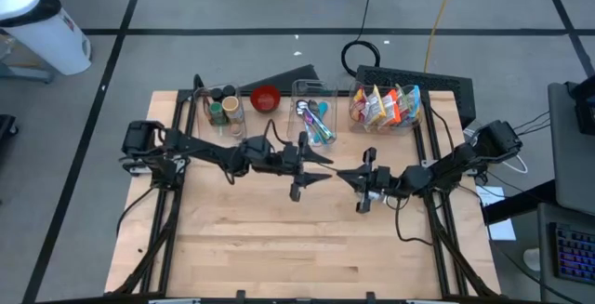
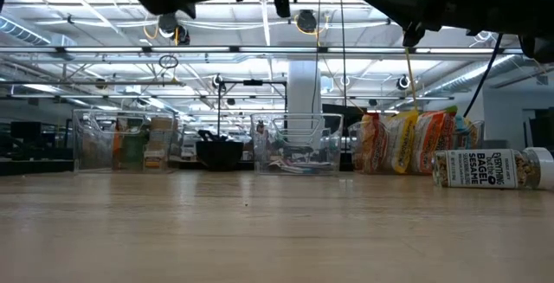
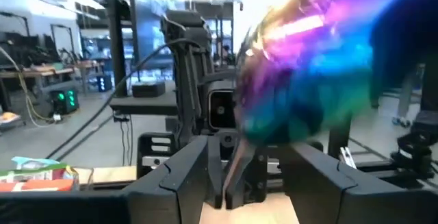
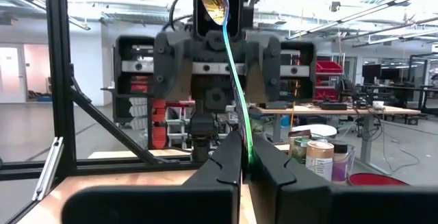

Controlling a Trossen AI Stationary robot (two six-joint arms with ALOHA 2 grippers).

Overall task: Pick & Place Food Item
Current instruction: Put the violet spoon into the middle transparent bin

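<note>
Looking down from high: both arms meet over the middle of the counter (image 1: 279,248), left gripper (image 1: 321,167) and right gripper (image 1: 346,176) nose to nose, just apart, well above the wood. Along the far edge sit a clear bin of jars (image 1: 223,107), a red bowl (image 1: 266,98), a clear utensil bin (image 1: 314,118) and a bin of snack bags (image 1: 386,107). Low view: arms only show as dark shapes along the top edge; a seasoning bottle (image 2: 489,169) lies on its side on the counter at right, near the snack bags. Left wrist view: left gripper's fingers (image 3: 181,176) stand well apart, with the right gripper's tips between them; a blurred iridescent shape fills the upper part, close to the lens. Right wrist view: right gripper is clamped on the thin handle of an iridescent spoon (image 4: 236,94), which rises upright from the fingers, its bowl up in front of the left wrist. Cannot tell whether the left fingers touch the spoon. Spoon is held in the air between the two grippers, clear of the counter.
</note>
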